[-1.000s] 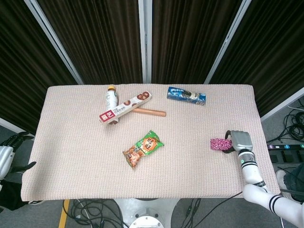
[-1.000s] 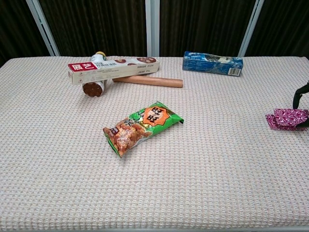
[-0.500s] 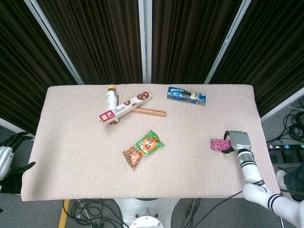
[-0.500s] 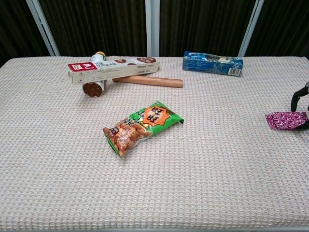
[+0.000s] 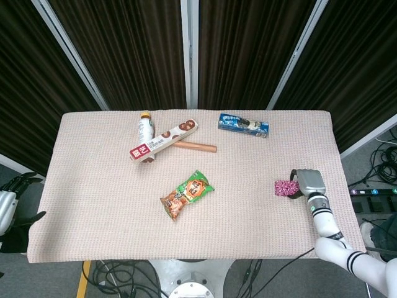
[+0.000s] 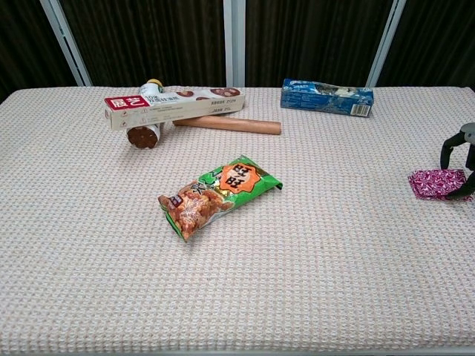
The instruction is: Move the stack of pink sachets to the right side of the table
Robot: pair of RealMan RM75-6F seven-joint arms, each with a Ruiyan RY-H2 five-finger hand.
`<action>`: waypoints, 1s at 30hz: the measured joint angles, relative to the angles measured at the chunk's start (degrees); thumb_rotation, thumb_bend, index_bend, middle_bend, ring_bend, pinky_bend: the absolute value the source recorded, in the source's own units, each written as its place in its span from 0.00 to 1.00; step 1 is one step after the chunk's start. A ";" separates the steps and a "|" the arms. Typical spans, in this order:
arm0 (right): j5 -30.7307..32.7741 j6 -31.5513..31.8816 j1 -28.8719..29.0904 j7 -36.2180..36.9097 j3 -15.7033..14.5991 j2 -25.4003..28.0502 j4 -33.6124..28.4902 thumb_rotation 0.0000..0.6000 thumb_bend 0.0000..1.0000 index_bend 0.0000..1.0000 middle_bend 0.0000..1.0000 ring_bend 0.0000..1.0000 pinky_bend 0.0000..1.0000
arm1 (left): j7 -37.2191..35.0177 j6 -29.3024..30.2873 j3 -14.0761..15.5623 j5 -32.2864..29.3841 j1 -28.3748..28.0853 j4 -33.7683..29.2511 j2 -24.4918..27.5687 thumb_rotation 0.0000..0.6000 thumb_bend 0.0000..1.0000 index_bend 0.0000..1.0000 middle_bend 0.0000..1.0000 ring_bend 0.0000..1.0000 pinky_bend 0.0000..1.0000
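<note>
Right robot hand fingers spread, above pink sachets

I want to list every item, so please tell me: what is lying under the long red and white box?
Under the long box, a small bottle and a brown stick are visible. Their covered parts cannot be seen.

A matt, coarse woven cloth covers the surface. The peanut bag and pink sachets look glossy plastic; the rolling pin smooth wood.
</note>
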 measured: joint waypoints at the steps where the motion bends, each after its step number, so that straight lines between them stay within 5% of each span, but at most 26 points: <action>1: -0.12 -0.08 0.03 0.04 0.01 0.01 0.02 0.90 0.00 0.45 1.00 1.00 1.00 | 0.01 -0.03 -0.01 -0.02 -0.03 0.01 -0.02 1.00 0.00 0.31 0.29 0.23 0.34; 30: -3.25 -2.41 0.00 1.84 -0.49 -0.66 2.36 0.93 0.00 0.40 1.00 1.00 1.00 | 0.82 -0.56 -0.22 -0.27 -0.49 -0.26 -0.08 1.00 0.00 0.31 0.29 0.23 0.34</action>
